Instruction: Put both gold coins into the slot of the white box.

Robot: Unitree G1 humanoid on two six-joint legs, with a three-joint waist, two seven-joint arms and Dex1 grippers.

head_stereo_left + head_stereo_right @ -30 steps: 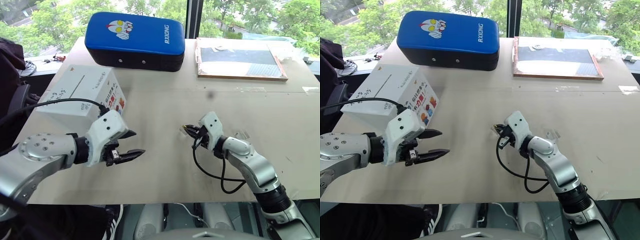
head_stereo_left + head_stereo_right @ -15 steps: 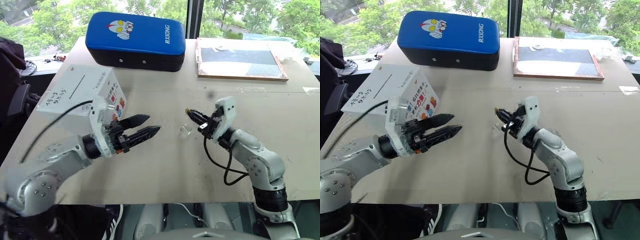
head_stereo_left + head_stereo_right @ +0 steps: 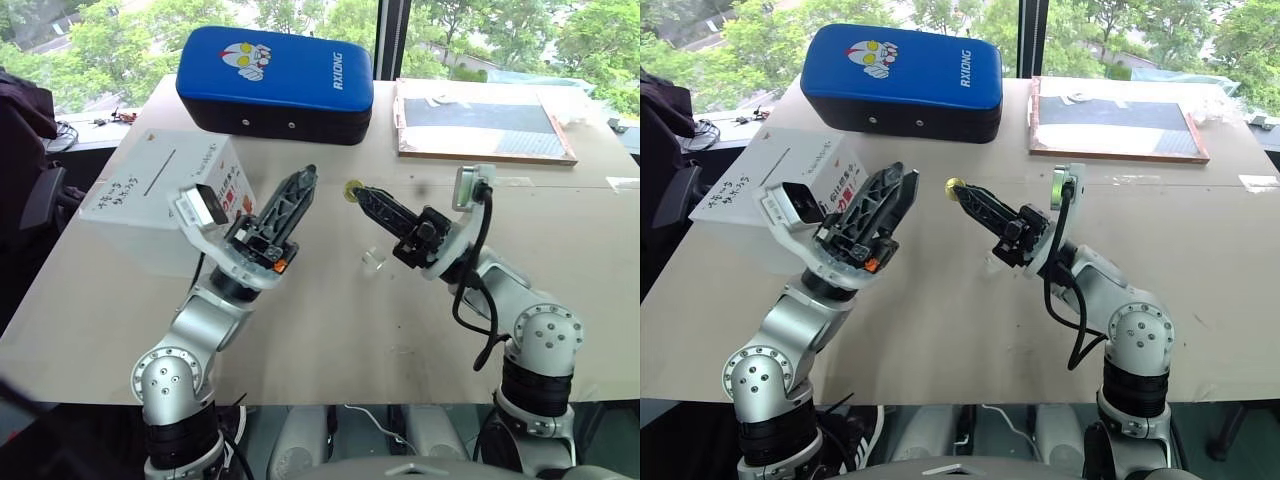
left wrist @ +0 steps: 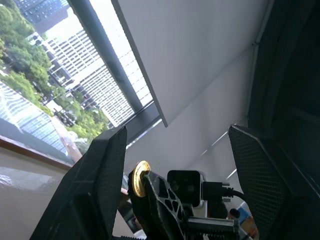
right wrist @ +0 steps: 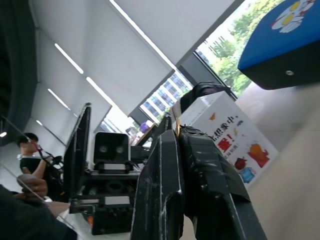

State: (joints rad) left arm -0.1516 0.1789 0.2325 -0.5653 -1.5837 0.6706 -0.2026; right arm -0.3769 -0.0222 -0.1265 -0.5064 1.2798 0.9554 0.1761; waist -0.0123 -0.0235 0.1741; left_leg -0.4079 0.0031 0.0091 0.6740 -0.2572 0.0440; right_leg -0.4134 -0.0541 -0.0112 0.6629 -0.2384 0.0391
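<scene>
One white box (image 3: 160, 200) sits at the table's left, its slot (image 3: 158, 172) on top. Beside it, the raised left gripper (image 3: 295, 195) stands spread and empty. The right gripper (image 3: 362, 194) is pinched on one gold coin (image 3: 351, 190), held above the table.

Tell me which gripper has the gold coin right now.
The right gripper: its fingers are shut on the gold coin at their tips, raised above the table. The left gripper, facing it, stands open with nothing between its fingers.

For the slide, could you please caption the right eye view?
Right gripper holds a gold coin up toward the open left gripper, beside the white box.
</scene>
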